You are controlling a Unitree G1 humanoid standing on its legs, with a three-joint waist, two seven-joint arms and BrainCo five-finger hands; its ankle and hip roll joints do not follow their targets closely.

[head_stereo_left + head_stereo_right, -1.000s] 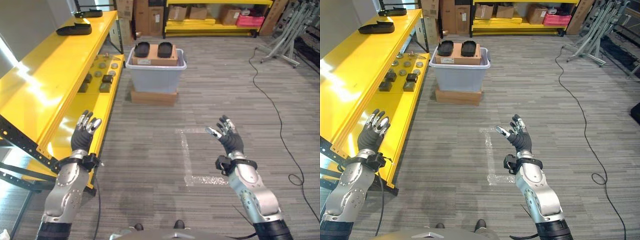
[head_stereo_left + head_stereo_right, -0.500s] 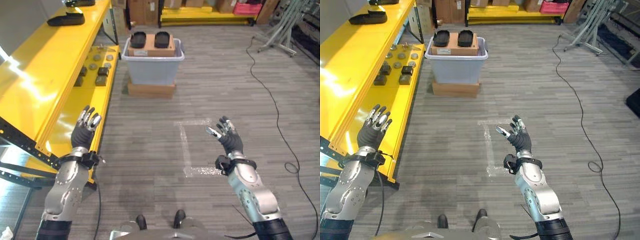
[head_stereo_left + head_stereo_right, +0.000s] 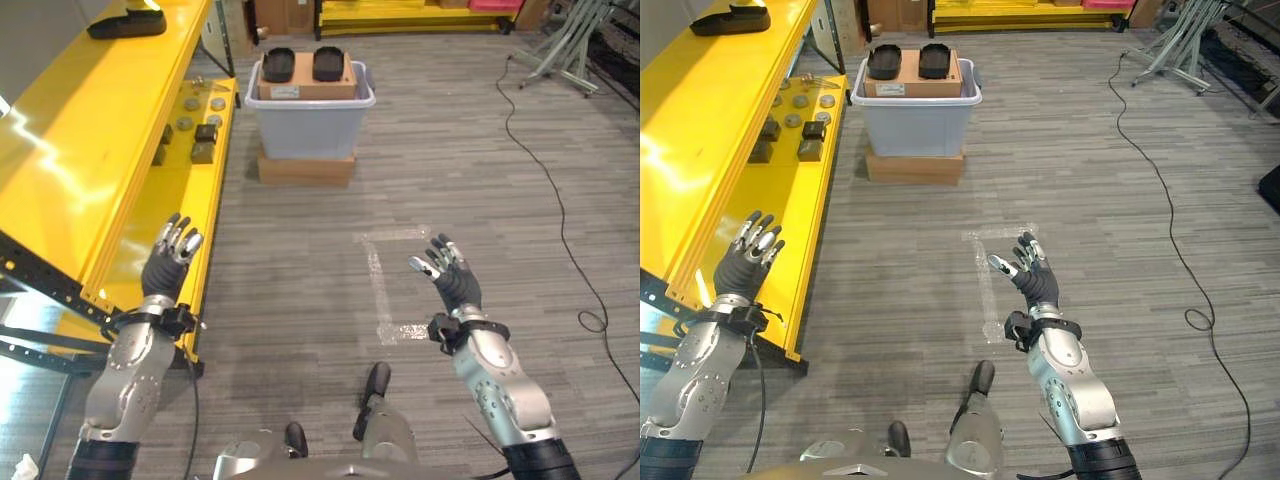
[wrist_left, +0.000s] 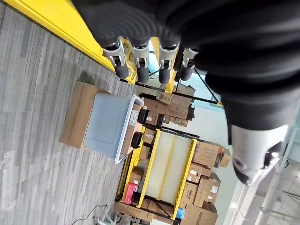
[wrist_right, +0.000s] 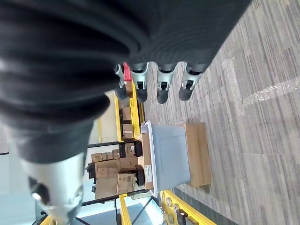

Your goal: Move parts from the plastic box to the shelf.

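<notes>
We've got both hands up, empty, fingers spread: left hand (image 3: 168, 262) by the yellow shelf (image 3: 70, 170), right hand (image 3: 447, 280) over bare floor. Plastic box (image 3: 311, 108) w/ two black parts (image 3: 277, 64) on top sits well ahead, roughly centred btwn hands. Nothing blocks approach; small parts (image 3: 205, 132) already on the shelf.

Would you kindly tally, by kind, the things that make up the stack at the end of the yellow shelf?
black parts: 2
cardboard box: 1
grey plastic box: 1
flat brown base: 1
Total: 5
</notes>
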